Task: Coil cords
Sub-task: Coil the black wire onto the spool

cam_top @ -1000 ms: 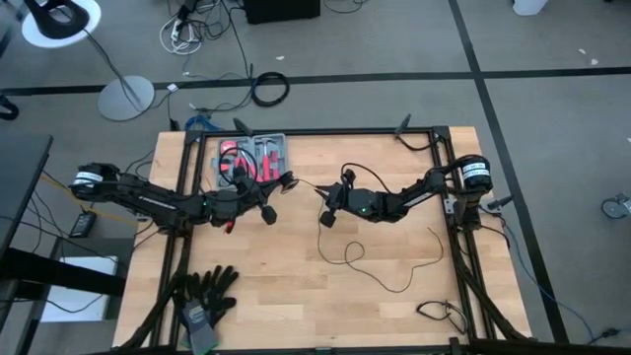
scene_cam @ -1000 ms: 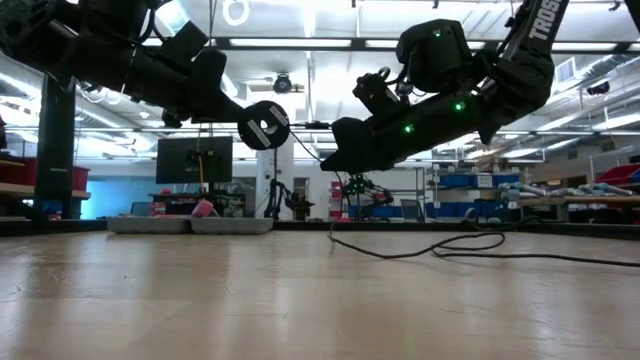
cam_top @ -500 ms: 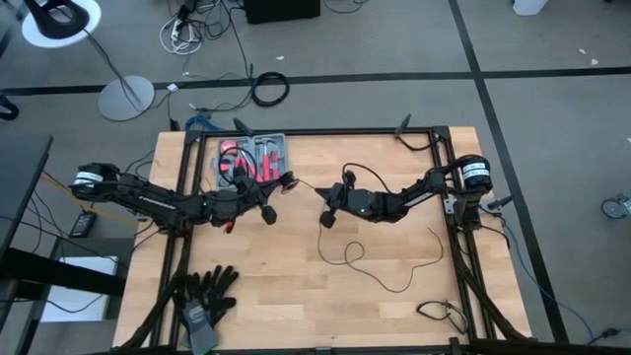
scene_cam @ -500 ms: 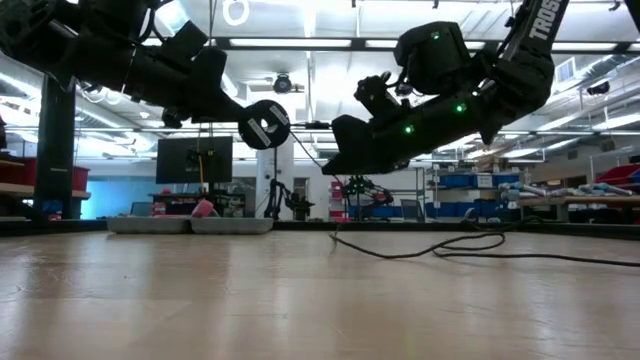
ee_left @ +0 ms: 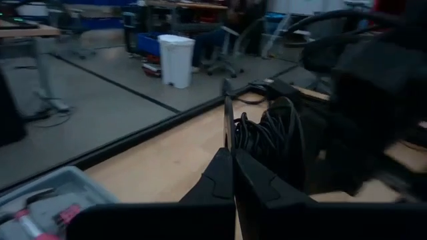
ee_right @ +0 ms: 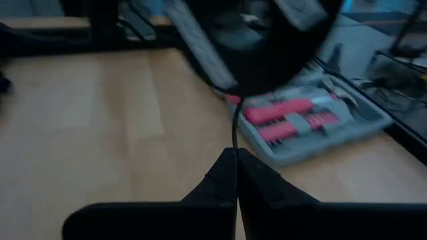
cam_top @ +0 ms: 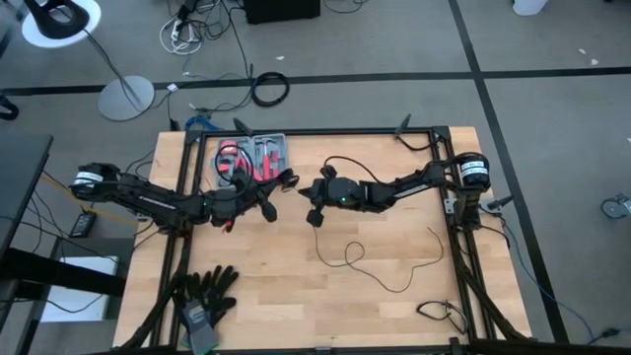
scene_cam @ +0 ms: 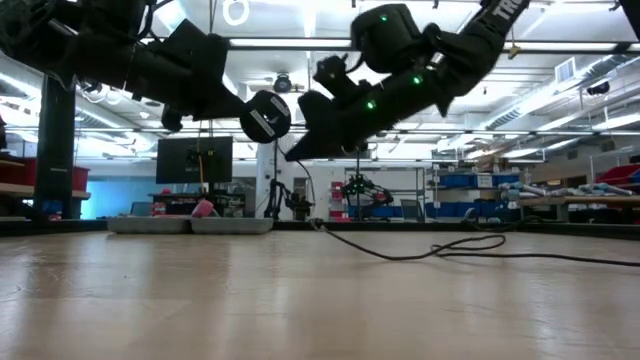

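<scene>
Thin black cord (cam_top: 380, 258) lying in 1 loose loop on the wooden counter (cam_top: 296, 296), rising from there to the 2 grippers held up over the middle. Round black puck (scene_cam: 264, 117) at the cord's end, carried in the air next to the left gripper (cam_top: 268, 194), with a bundle of coils (ee_left: 267, 137) showing just past its fingers (ee_left: 223, 177). Left fingers pressed together; from the left wrist view, clamped on the coiled end. Right gripper (cam_top: 314, 202) just beside the puck, fingers (ee_right: 230, 170) closed on a strand of cord (ee_right: 234, 127) running up toward it. Grey tool tray (cam_top: 258, 158) with red-handled tools close behind the left gripper; black gloves (cam_top: 205, 296) at the near left corner.

Risks from here: thin strand slipping out of the right fingers under pull; slack loop on the counter snagging or knotting while being drawn in; finished coils springing loose from the left grip; the 2 grippers colliding, being so near.
</scene>
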